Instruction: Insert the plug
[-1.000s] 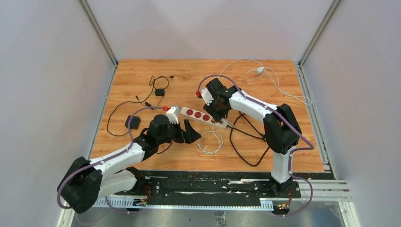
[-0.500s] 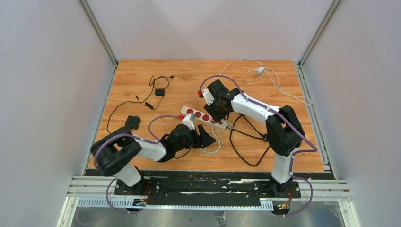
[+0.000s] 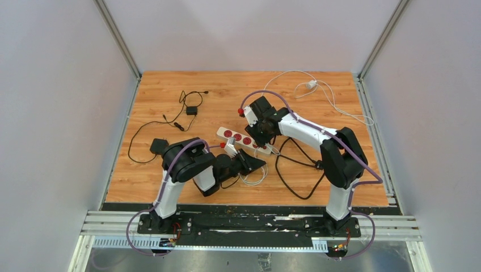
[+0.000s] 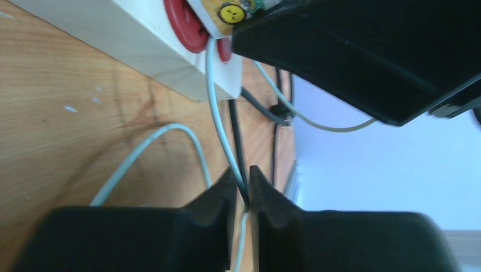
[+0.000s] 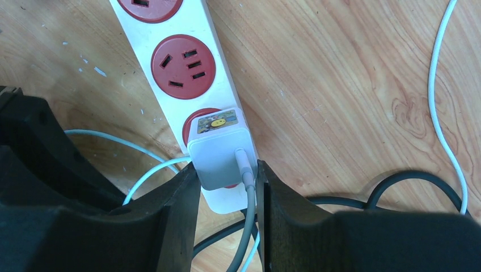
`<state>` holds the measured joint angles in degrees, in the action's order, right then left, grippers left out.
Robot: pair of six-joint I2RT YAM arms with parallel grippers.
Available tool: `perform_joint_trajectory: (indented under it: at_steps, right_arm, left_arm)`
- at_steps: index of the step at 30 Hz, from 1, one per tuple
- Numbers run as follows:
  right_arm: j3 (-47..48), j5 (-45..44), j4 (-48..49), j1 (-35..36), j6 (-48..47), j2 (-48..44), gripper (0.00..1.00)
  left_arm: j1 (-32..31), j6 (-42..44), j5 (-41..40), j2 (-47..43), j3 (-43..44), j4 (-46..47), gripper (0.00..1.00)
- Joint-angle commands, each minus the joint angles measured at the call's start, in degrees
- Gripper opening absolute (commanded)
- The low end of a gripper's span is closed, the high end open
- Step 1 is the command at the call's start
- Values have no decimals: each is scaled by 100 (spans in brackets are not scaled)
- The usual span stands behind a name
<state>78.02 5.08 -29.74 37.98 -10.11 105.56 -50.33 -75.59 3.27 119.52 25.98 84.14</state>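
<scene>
two arms on the table. the right gripper (image 5: 227, 170) has its fingers (image 5: 182, 195) clamped on either side of the one white plug (image 5: 218, 156), which sits over the end socket of the power strip (image 5: 170, 29). how deep the plug is seated, i cannot tell. one power strip, lying flat near the middle of the board, and the right wrist view shows three red sockets (image 5: 182, 67) on it, the nearest one covered by the plug.

now the left gripper (image 4: 243, 171), low on the wood just beside the strip's end: its jaws are drawn nearly together, only a slit left. a white cable (image 4: 218, 113) runs into that slit and a black cord (image 4: 233, 130) passes behind it; whether the white cable is truly pinched, i cannot tell.

over on the left side lie two black adapters (image 3: 160, 147), the smaller one (image 3: 192, 110) further back, each trailing a thin black lead. one white adapter (image 3: 311, 85) sits at the far right edge with a long white lead. a thick black cord (image 3: 295, 170) loops beside the right arm.

the table (image 3: 159, 90) is an orange wood-grain board, lightly scuffed. plain pale walls (image 3: 238, 34) close it in on three sides, with two metal posts (image 3: 116, 39) at the back corners.
</scene>
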Motion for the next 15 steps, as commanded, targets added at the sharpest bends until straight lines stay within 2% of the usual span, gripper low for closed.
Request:
perform_joint_trajectory:
  at_steps: [1,2,15]
  right_arm:
    - [-386,301,-570,129,466,318,0]
    - [-376,293,-568,123,480,320,0]
    - [-397,248,-608,256,435,320,0]
  left_arm:
    - [-30,-67,122,76,153,461,6]
    - [-44,-114,213,106,161,463,0]
    - [-893,-88,398,-153,-456,468,0]
